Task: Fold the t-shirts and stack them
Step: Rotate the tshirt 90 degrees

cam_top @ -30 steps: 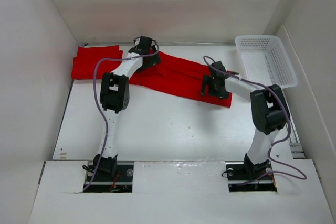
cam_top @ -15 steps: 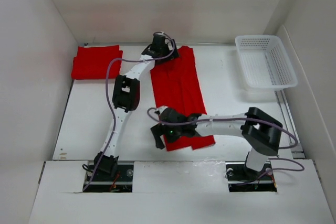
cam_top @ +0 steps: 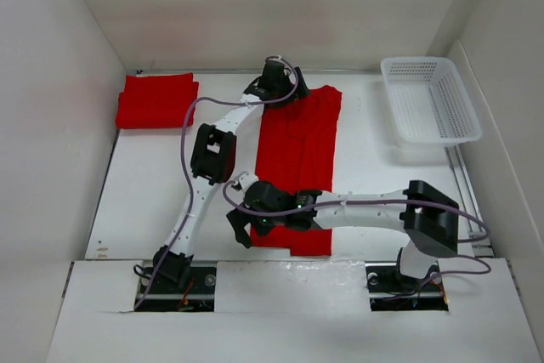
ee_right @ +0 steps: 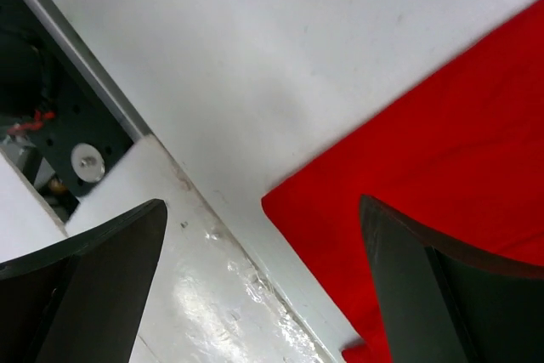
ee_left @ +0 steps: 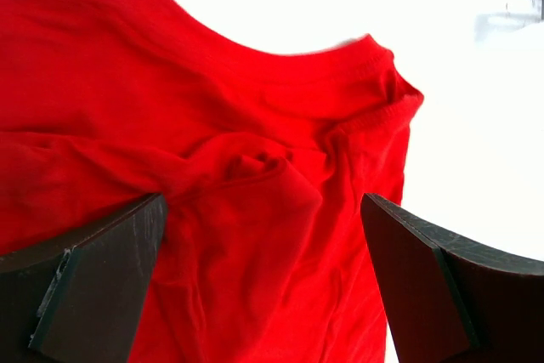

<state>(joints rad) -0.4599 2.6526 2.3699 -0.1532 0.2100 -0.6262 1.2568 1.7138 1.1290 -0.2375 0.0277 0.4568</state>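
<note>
Unfolded red tee (cam_top: pixel 297 138) lies lengthwise mid-counter (cam_top: pixel 144 193), collar end far, hem end near the arm bases. In the top view its near-left hem corner is hidden under the right wrist and the far-left shoulder under the left wrist. Left wrist view: collar area bunched and wrinkled, sleeves can't be made out. Folded tee (cam_top: pixel 155 101), also red, sits in the far-left corner, well apart from the first. White mesh basket (cam_top: pixel 416 61) at far right, apart from both; can't tell what's inside.

Left arm (cam_top: pixel 212 150): stretched fwd, wrist over the tee's far edge by the collar. Left fingers (ee_left: pixel 93 286) spread wide, cloth under the gap, nothing pinched. Can't tell if the tips touch fabric.

Right arm (cam_top: pixel 365 208): low, reaching leftward across the near side of the counter, wrist at the tee's near-left corner. Right fingers (ee_right: pixel 442 295) spread wide too, not gripping. Tee corner shows in the gap btwn them, one finger over bare white counter, the other over red cloth. Same view catches the counter's near edge and a dark slot w/ hardware at top left, too blurry to ID.
</note>
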